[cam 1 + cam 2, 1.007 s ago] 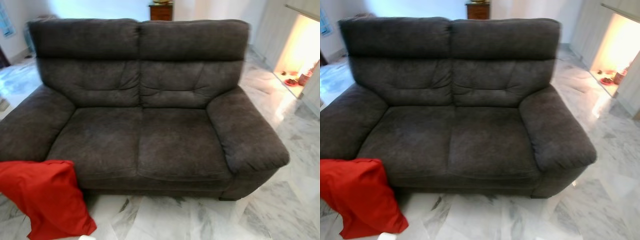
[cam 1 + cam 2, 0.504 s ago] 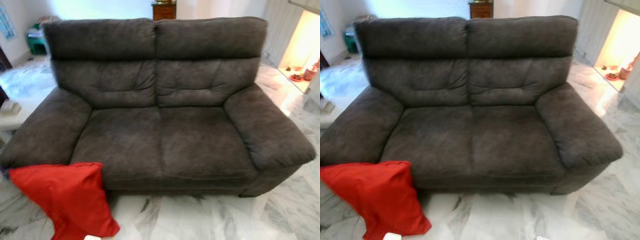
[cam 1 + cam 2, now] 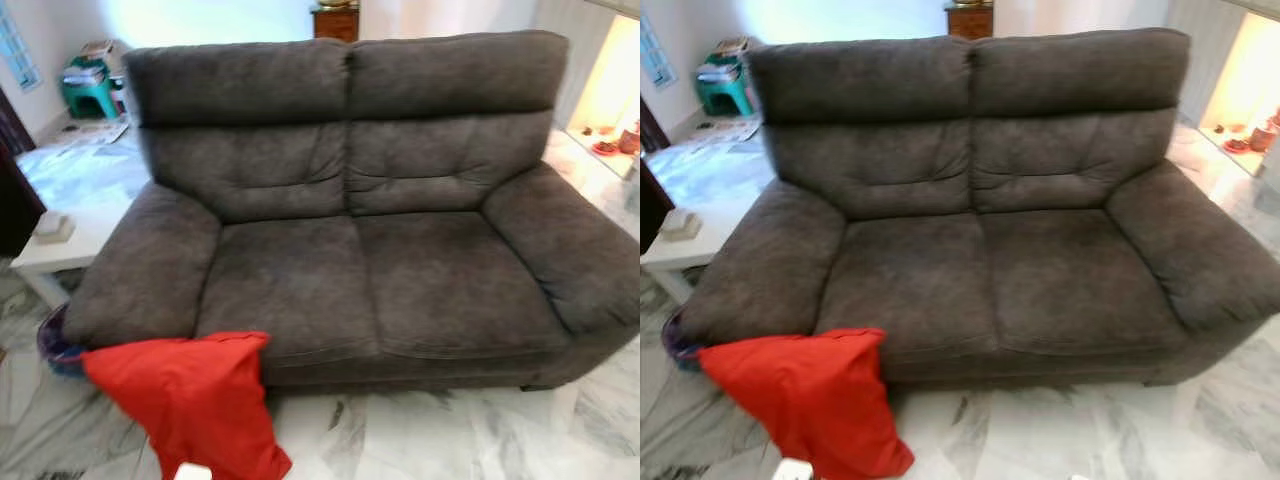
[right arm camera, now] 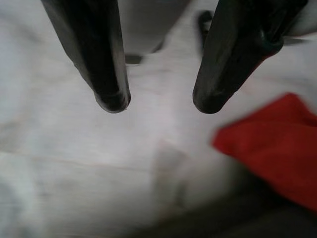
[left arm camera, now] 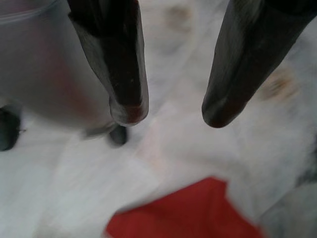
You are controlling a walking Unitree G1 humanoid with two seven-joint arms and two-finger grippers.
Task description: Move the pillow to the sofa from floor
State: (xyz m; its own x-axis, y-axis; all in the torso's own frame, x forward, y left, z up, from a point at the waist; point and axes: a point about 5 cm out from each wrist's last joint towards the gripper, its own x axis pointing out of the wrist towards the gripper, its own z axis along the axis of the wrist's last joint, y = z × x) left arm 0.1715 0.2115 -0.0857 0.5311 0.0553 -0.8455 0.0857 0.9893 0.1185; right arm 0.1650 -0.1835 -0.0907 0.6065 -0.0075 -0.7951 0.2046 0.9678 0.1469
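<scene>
One red pillow (image 3: 190, 398) lies on the marble floor (image 3: 440, 440), leaning against the front of the sofa (image 3: 360, 210) at its left armrest corner; its fabric is plain and slightly crumpled. The one dark grey sofa has two bare seat cushions. Open floor runs along its front edge. Left gripper (image 5: 168, 111) and right gripper (image 4: 156, 101) hang over the floor, fingers spread, holding nothing.

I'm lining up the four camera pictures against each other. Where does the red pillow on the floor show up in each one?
Left eye view: red fabric pillow, lower left, against the dark grey sofa.
Right eye view: lower left.
Left wrist view: bottom edge.
Right wrist view: right side.
Shared landmark: white marble floor.
</scene>
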